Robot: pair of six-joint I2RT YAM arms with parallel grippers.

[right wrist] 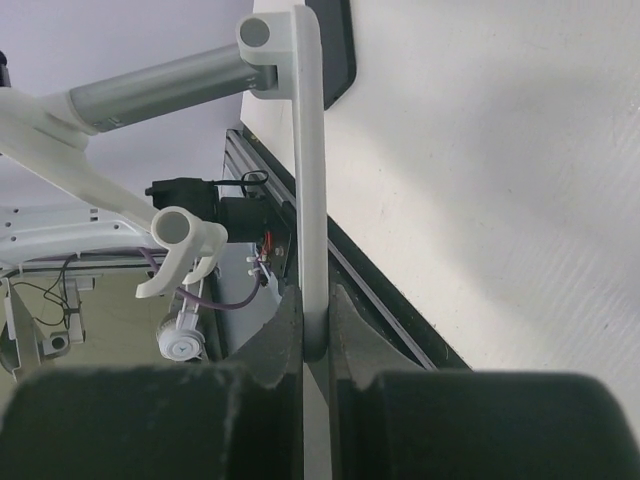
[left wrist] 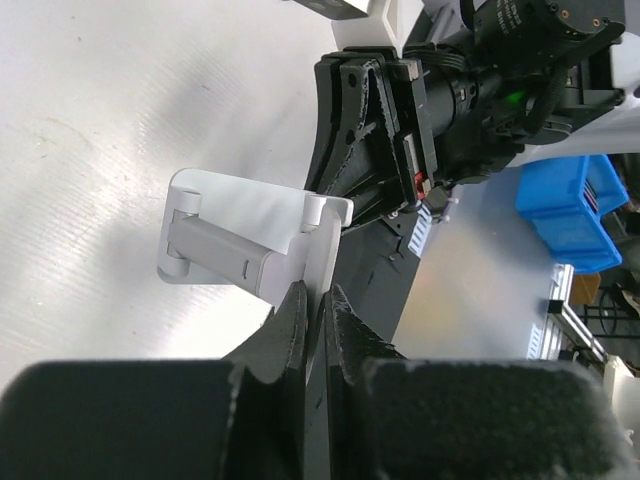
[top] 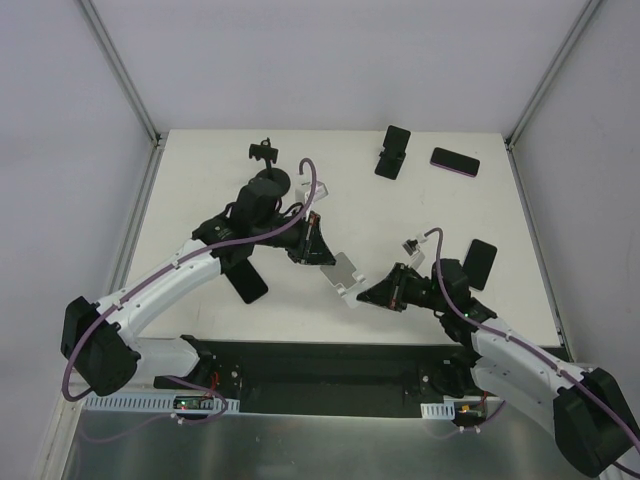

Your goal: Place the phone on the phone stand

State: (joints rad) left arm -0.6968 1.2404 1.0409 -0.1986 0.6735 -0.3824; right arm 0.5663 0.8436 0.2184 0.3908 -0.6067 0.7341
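**A:** The left gripper [left wrist: 318, 298] is pinching one thin white plate of the phone stand [top: 340, 272], with its fingers pressed tight on the edge. The right gripper [right wrist: 315, 322] is pinching the other plate in the same way.

**B:** So both hold the stand, over the near middle of the table [top: 200, 180]. And the phone?

**A:** The phone [top: 480, 263] is not touched. It lies flat on the table, near the right gripper on its outer side. A second dark phone [top: 245, 282] lies close beside the left arm [top: 170, 280], and a third phone [top: 455, 161] is at the far right.

**B:** How will the phone handle?

**A:** I judge it stiff, flat and rather smooth, so it can slip. Because it lies flat, only its long side edges are free for the fingers. One should take it there, near the middle. The stand looks light and hinged, so it may fold or tip when the phone leans on it.
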